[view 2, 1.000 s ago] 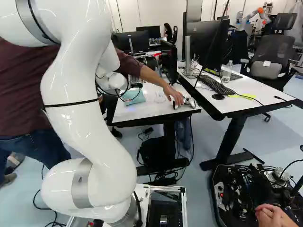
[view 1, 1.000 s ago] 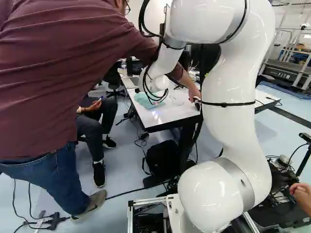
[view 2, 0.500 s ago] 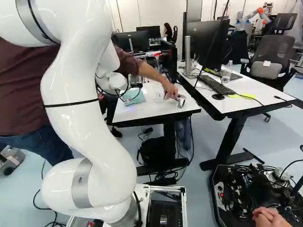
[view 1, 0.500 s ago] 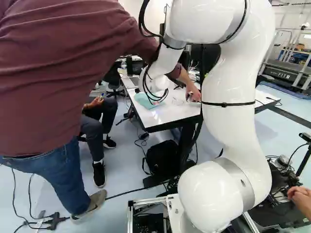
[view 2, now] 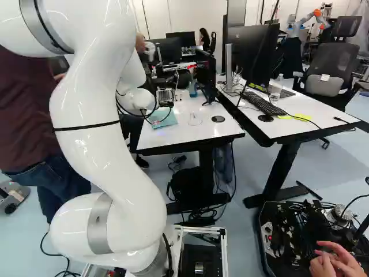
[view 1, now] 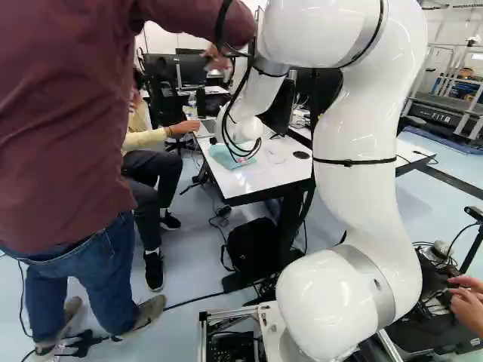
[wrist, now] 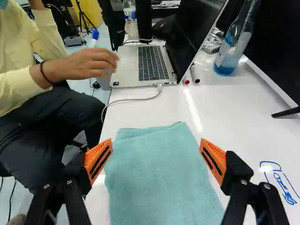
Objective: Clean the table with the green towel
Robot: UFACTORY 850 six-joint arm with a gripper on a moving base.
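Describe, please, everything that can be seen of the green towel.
The towel is pale blue-green, soft-looking cloth, folded and slightly wrinkled. It lies flat on the white table, near the edge, with the laptop beyond it. The gripper stands open, one finger toward each side of it; I cannot tell whether they touch.

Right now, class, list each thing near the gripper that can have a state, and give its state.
Gripper, open
Green towel, spread out, not gripped
Laptop, open, white cable plugged in
Blue bottle, standing upright
Markers, lying beside the laptop
Table, marked with a blue drawing
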